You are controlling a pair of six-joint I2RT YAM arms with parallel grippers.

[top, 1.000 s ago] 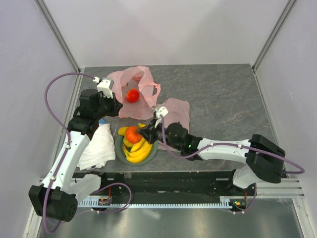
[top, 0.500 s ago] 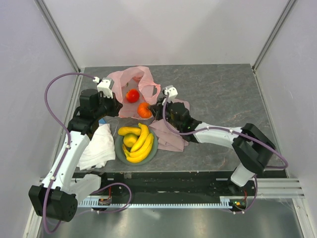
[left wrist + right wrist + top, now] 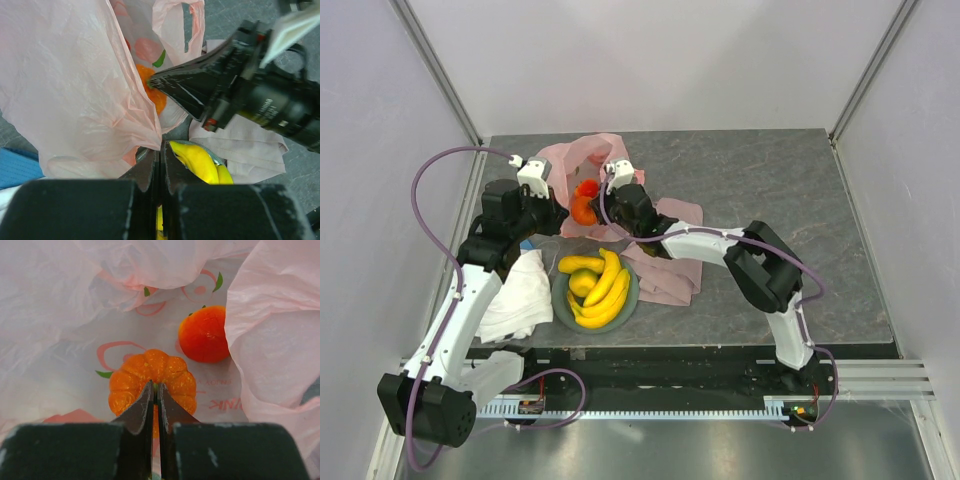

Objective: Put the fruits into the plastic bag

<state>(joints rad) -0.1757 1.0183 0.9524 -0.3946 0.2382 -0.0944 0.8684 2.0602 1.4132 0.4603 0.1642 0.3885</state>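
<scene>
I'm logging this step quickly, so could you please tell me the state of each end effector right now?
Left end effector: closed, pinching the plastic bag at its edge.
Right end effector: closed on the small pumpkin, inside the bag.

The plastic bag (image 3: 60, 305) is a translucent pale pink, printed with rosy-red outlines, small green leaves and reddish lettering. At the centre of the right wrist view, the small pumpkin is bright orange with ribbed segments. The round fruit (image 3: 202, 335) to its upper right is orange-red. At lower centre of the top view, the bananas (image 3: 610, 285) are yellow and the plate (image 3: 560, 308) grey-green. The pink cloth (image 3: 680, 265) is a dusty shade, and the white cloth (image 3: 515, 295) is plain. The bench (image 3: 770, 190) is dark grey with paler veining.
</scene>
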